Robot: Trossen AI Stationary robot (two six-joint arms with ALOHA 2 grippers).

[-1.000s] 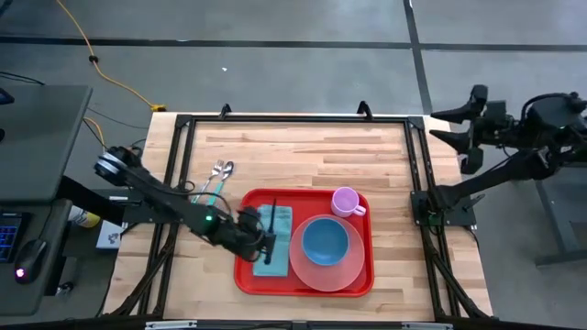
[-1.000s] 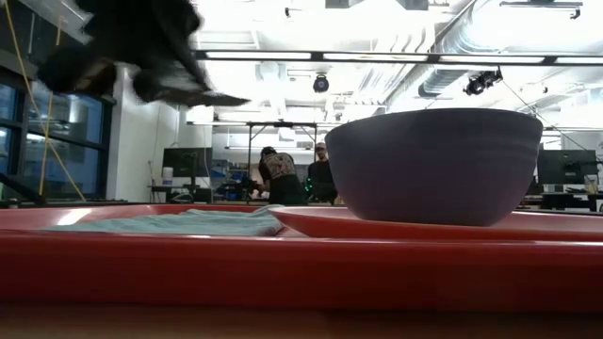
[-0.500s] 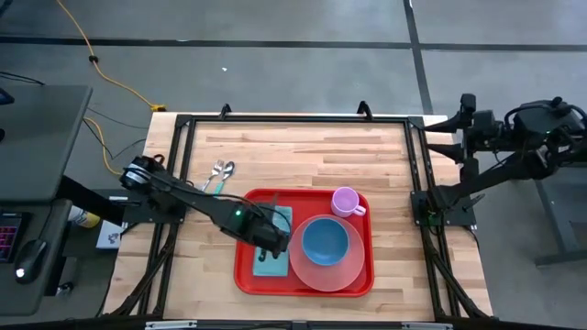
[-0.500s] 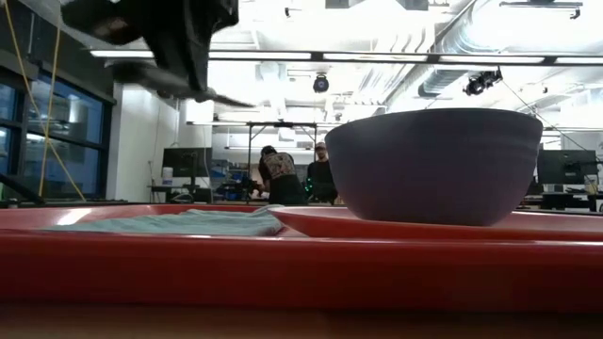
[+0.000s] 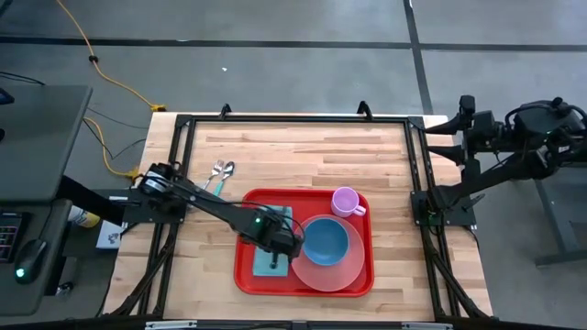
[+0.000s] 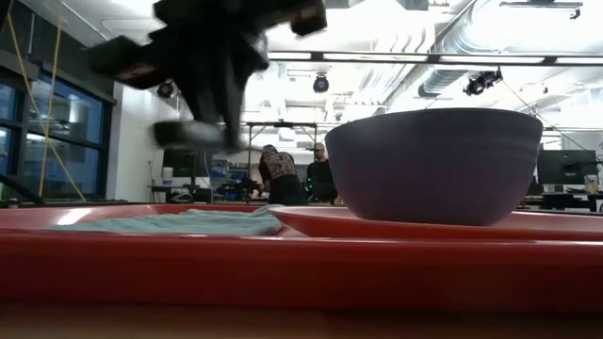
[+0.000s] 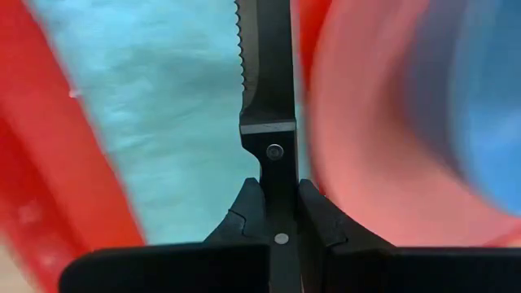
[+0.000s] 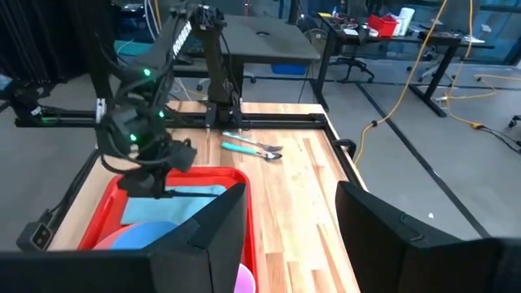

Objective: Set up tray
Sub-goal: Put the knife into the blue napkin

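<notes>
The red tray [image 5: 246,275] lies on the wooden table. On it are a teal napkin [image 5: 267,264], a pink plate [image 5: 335,270] bearing a blue bowl [image 5: 326,240], and a pink cup [image 5: 345,200]. My left gripper [image 5: 284,240] hovers over the tray between the napkin and the plate, shut on a black serrated knife [image 7: 264,57]. The low view shows it above the napkin [image 6: 188,222]. My right gripper [image 8: 289,236] waits open beyond the table's right edge [image 5: 445,137]. My left gripper pinches the knife's black handle [image 7: 275,155] between its two fingers [image 7: 241,213], coming from above. The knife is lifted clear. Its blade reaches out past the fingertips over the napkin's edge [image 7: 203,122], beside the plate's rim [image 7: 342,138].
A teal-handled spoon and a silver fork lie on the bare wood left of the tray's far corner. A black frame rail [image 5: 303,119] runs round the table. People stand far off in the room [image 6: 283,174].
My left gripper has carried the knife toward the table's right edge, a short way over the napkin near the plate's rim. In the low view it has also come lower. My right arm has shifted slightly between the first two high frames.
</notes>
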